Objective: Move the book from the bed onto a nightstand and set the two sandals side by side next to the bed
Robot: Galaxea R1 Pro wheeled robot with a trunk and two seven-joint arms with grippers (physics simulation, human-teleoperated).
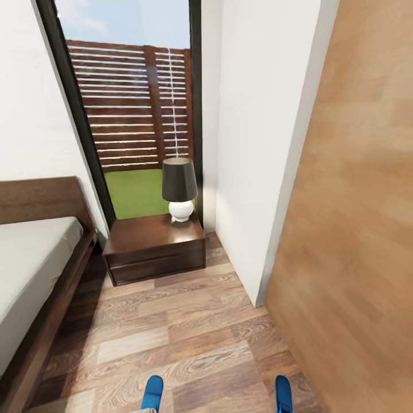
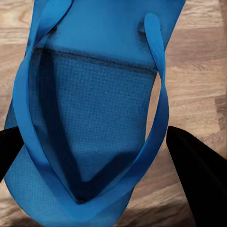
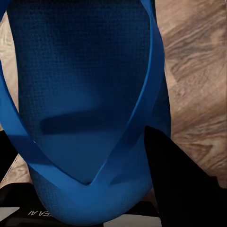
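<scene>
Left tool: the left tool (image 2: 90, 156) was clenched on the left sandal (image 2: 90, 94), its dark fingers (image 2: 198, 175) flanking the sole at the strap's toe end, so the sandal hung over the floor (image 2: 198, 71) rather than lying on it.
Right tool: the right tool (image 3: 85, 165) likewise gripped the right sandal (image 3: 80, 80), one finger (image 3: 179, 179) pressed beside the strap.
Sandals in head view: two blue tips (image 1: 152, 391) and (image 1: 283, 393) sat at the bottom edge, well apart, apparently carried one per arm for setting down together.
Bed: the bed (image 1: 34, 258) lay at lower left.
Nightstand: the nightstand (image 1: 154, 246) stood centre, beside the bed, carrying a lamp (image 1: 179, 188).
Book: not seen.
</scene>
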